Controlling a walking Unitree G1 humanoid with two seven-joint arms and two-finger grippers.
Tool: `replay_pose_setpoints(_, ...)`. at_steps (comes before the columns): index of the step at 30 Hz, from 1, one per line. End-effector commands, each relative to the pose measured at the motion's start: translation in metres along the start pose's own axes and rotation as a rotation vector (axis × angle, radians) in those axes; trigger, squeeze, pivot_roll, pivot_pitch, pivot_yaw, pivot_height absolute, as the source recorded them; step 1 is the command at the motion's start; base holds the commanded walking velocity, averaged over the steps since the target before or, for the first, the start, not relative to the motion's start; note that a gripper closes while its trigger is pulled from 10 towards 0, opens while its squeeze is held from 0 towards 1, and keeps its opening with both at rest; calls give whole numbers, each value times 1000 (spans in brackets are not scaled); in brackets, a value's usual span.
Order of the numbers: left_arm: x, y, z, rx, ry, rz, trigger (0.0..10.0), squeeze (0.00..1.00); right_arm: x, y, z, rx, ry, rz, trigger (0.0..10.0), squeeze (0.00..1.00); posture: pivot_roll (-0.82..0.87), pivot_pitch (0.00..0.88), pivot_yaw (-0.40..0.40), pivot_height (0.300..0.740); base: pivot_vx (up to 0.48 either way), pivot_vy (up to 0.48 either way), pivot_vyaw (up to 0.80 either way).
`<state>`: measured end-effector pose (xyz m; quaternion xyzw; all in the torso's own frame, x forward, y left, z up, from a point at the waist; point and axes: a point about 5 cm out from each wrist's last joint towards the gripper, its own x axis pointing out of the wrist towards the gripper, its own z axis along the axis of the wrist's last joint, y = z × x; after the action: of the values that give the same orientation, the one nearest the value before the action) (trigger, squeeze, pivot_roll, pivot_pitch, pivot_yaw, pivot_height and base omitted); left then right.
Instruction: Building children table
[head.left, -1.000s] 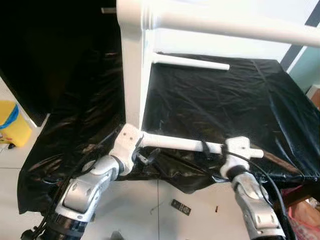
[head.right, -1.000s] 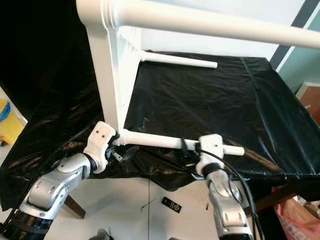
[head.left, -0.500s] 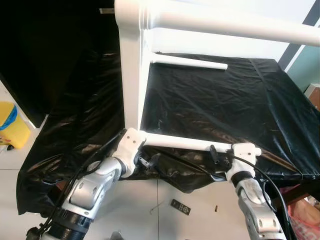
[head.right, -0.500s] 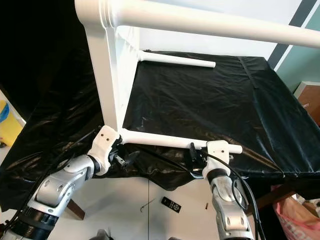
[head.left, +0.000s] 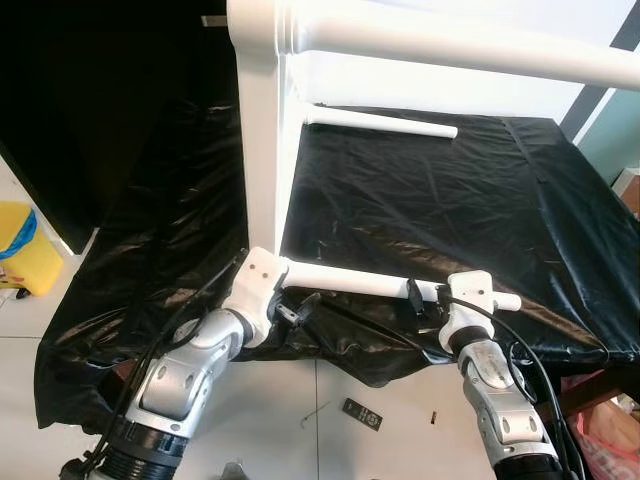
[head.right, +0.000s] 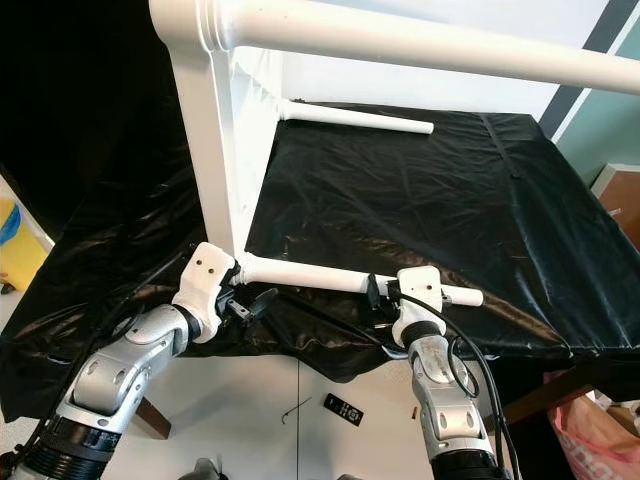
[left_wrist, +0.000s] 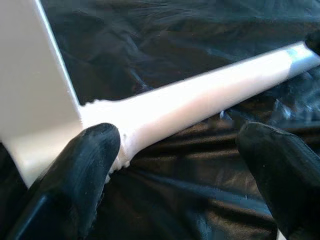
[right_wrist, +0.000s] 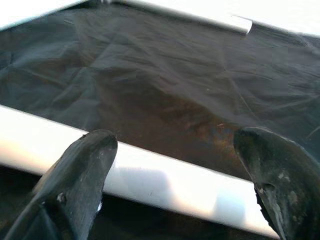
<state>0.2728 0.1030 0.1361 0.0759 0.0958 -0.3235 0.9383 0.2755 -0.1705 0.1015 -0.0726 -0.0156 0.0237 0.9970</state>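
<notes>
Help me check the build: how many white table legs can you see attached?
3: the near leg lying along the black sheet's front edge between both grippers, the far leg at the back, and the top leg overhead. A fourth may be hidden.

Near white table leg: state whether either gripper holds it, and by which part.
Nothing is held. The left gripper straddles the table leg at its joint end, the right gripper near its free end, both with fingers spread apart.
</notes>
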Motion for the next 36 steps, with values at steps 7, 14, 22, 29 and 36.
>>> replay_pose_setpoints(7,1,-43,15,-20,-188,-142,10000,0,-3,3,34,-136,-257,8,10000,0,72,35,-96,740,0,0,0)
replay_pose_setpoints(14,10,-46,18,29,-189,-184,10000,0,7,-8,85,-307,-508,-73,10000,0,65,15,-100,740,0,0,0)
replay_pose_setpoints(22,18,-43,15,51,-171,-187,10000,0,10,-12,125,-451,-708,-177,10000,0,67,11,-94,740,0,0,0)
replay_pose_setpoints(29,23,-42,11,51,-143,-180,10000,0,9,-7,149,-607,-857,-235,10000,0,59,14,-88,740,0,0,0)
replay_pose_setpoints(36,23,-45,10,37,-146,-189,10000,0,7,-10,157,-767,-926,-352,10000,0,59,19,-86,740,0,0,0)
